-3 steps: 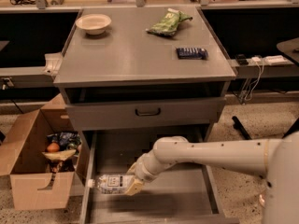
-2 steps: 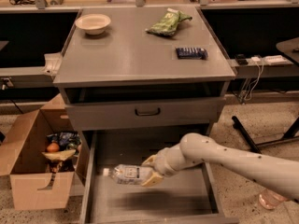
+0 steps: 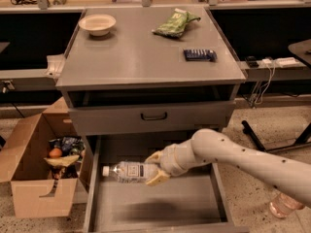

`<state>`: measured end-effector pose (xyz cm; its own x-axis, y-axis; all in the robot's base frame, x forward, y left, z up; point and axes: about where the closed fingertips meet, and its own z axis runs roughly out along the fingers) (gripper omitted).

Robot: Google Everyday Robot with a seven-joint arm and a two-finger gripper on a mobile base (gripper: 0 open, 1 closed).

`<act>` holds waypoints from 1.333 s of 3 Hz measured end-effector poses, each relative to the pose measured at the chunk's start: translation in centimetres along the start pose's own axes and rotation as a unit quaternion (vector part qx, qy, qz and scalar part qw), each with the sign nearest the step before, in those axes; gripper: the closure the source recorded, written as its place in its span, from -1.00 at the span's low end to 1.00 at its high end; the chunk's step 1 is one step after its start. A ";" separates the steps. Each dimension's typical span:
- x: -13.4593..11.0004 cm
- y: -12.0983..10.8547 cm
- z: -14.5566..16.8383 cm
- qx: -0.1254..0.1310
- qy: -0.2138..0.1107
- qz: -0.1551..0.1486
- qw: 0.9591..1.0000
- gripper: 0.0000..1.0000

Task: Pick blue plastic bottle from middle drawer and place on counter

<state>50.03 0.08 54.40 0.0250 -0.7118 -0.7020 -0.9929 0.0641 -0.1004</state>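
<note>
The blue plastic bottle, clear with a white cap and a pale label, lies sideways in my gripper, cap pointing left. The gripper is shut on the bottle's right end and holds it above the floor of the open middle drawer, a shadow beneath it. My white arm reaches in from the lower right. The grey counter is the cabinet's top, above a closed drawer front with a dark handle.
On the counter stand a white bowl, a green snack bag and a dark blue packet. An open cardboard box with items sits left of the cabinet. A pinkish clear bottle lies on the floor at right.
The gripper has lifted the bottle off the drawer floor and moved it up and to the right. The arm has swung higher.
</note>
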 end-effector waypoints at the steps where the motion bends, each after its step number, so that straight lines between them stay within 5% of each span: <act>1: -6.5 -1.4 -6.1 0.035 -0.013 -0.056 0.998 1.00; 2: -14.2 -2.5 -13.9 0.078 -0.011 -0.123 0.989 1.00; 3: -17.3 -3.2 -17.7 0.100 -0.006 -0.150 0.984 1.00; 4: -17.5 -3.3 -18.0 0.102 -0.006 -0.152 0.983 1.00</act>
<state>50.81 -0.24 79.68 0.3188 -0.7119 -0.6258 -0.8954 -0.0096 -0.4452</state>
